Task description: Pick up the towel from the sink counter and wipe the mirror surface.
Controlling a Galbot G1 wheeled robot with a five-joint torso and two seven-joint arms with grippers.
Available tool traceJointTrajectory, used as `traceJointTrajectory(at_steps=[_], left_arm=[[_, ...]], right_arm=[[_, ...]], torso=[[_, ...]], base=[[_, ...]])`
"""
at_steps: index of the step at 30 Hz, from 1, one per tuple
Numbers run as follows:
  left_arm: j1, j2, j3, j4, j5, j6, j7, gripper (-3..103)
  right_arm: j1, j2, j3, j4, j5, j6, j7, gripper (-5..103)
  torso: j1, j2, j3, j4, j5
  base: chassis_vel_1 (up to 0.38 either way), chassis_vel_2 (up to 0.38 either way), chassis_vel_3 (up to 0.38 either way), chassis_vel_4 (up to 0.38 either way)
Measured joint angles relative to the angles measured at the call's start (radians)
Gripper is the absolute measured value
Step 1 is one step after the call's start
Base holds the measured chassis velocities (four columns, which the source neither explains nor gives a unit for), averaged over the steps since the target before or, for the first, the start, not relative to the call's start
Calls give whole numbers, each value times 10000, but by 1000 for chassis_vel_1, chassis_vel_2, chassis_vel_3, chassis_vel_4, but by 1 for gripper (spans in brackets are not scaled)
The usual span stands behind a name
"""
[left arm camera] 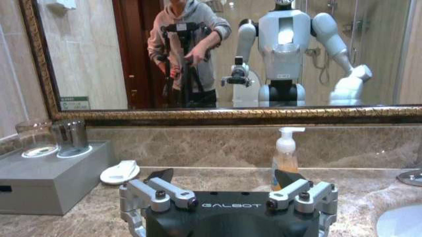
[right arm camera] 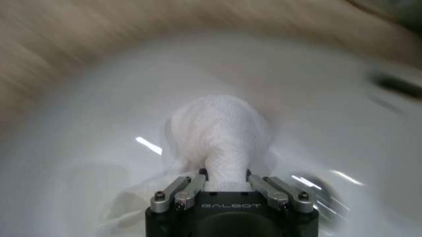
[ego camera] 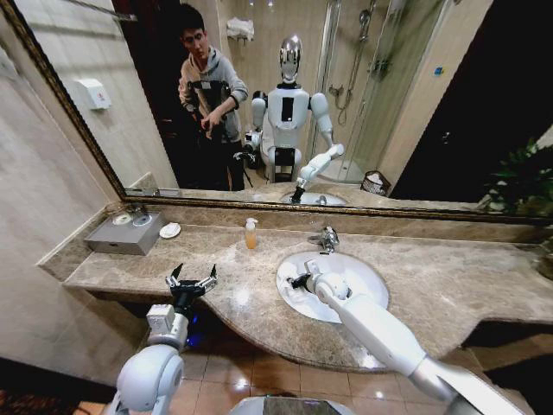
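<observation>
White arms [ego camera: 380, 333] — black "GALBOT" grippers [left arm camera: 228, 195]

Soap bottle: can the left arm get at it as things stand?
Probably yes. The left claw is open over the counter, facing the soap bottle, and nothing stands between them. The right claw is off in the basin, shut on the towel.

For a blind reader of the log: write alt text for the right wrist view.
The right gripper is shut on the white towel, which bunches up from between its fingers above the white basin. A strip of the brown marble sink counter runs beyond the basin's rim.
</observation>
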Motion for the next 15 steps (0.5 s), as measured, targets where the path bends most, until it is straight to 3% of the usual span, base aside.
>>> traceJointTrajectory(at_steps=[1,4,6,8,12,15], left_arm=[[0,0,0,0,0,0,0,100],[0,0,-1,0,0,0,0,100],[-1,-1,0,0,0,0,0,100],[0,-1,0,0,0,0,0,100],[0,-1,0,0,0,0,0,100],[0,-1,0,0,0,0,0,100]], right_arm=[[0,0,0,0,0,0,0,19],[-505,-915,647,-542,-1990,517,-680,19],[-648,-1220,920,-568,-2468,601,-860,19],[-959,-1991,1426,-441,-3501,955,-1314,19],[-1266,-2488,1781,-152,-3982,1115,-1700,19],[-1278,-2249,1777,-116,-3879,1064,-1719,19]], torso=[[0,0,0,0,0],[0,0,1,-5,4],[0,0,0,-3,3],[-2,1,-3,6,0],[-3,1,-3,-2,-7],[-3,1,-3,-8,-16]], base=[[0,0,0,0],[0,0,0,0],[0,0,0,0],[0,0,0,0],[0,0,0,0],[0,0,0,0]])
